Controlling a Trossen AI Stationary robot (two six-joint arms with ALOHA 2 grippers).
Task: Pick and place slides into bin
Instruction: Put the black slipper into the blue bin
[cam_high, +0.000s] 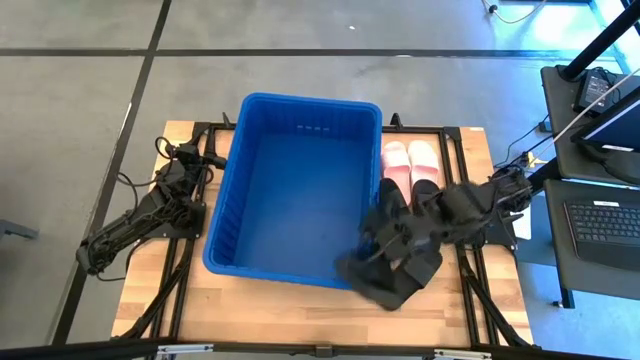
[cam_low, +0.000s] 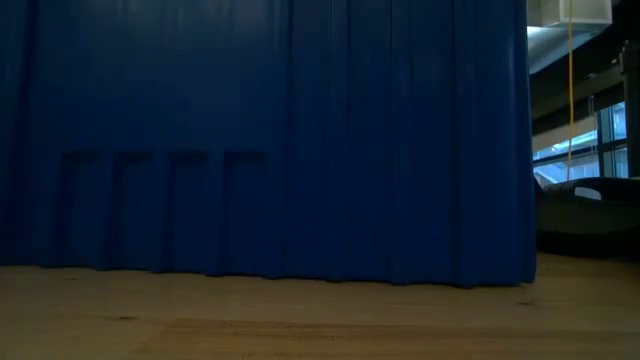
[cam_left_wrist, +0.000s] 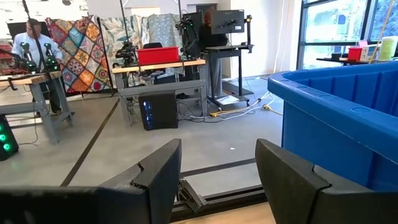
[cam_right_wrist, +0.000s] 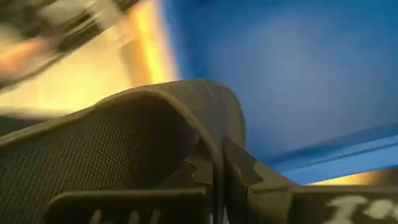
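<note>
While I watch from above:
Right gripper (cam_high: 372, 262): clamped on a black slide (cam_high: 392, 278) at the bin (cam_high: 225, 215) corner
Left gripper (cam_left_wrist: 214, 180): fingers apart, parked left
Pink slides (cam_high: 410, 162): beside bin

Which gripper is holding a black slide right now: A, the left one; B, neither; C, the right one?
C: the right gripper is clamped on a black slide at the bin's near right corner, while the left gripper is open and empty beside the bin.
</note>
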